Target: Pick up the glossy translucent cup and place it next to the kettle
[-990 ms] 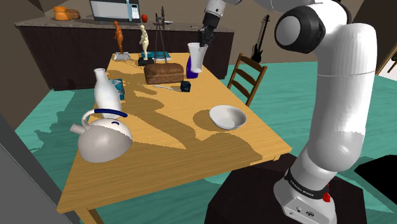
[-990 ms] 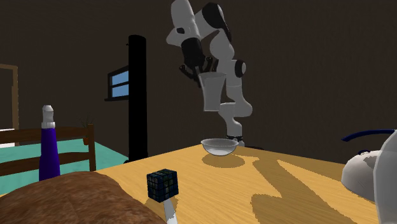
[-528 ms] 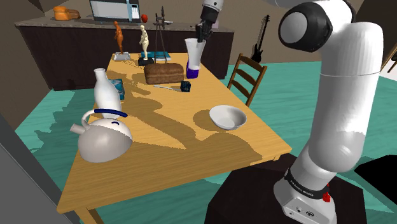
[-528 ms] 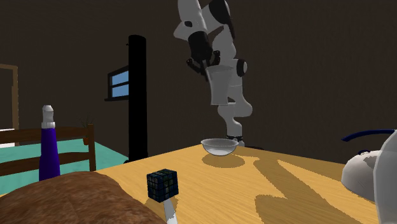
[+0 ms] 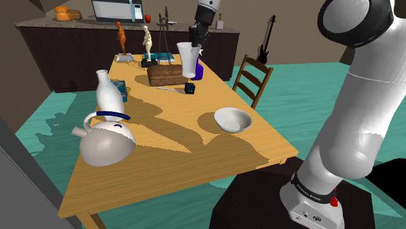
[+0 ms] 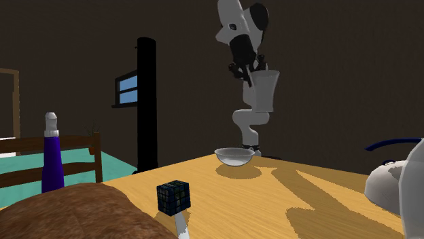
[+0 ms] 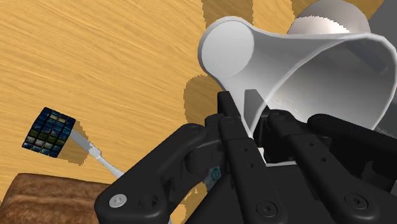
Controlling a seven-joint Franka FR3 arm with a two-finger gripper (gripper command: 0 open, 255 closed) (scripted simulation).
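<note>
A pale translucent cup [image 5: 188,60] hangs in the air over the far end of the wooden table [image 5: 175,149], above the bread loaf and the cube. My black gripper [image 5: 196,39] is shut on the cup's rim from above. In the second exterior view the cup [image 6: 266,92] hangs tilted under the gripper [image 6: 249,72], high over the bowl. The wrist view has one finger inside the cup [image 7: 305,70] and one outside, with the gripper [image 7: 251,124] clasping its wall. The white kettle [image 5: 107,140] with a blue handle sits near the table's front left, far from the cup, and the kettle [image 6: 402,185] also appears at the second exterior view's right.
On the table stand a white bottle [image 5: 108,92], a bread loaf [image 5: 167,74], a small dark cube [image 5: 190,88], a purple bottle [image 5: 198,70], a white bowl [image 5: 232,120] and statuettes [image 5: 148,40]. A wooden chair [image 5: 252,78] stands at the table's right side.
The arm has carried the cup toward the shoulder view's left, now over the loaf's end; in the second exterior view it moved right. The grip is unchanged.
</note>
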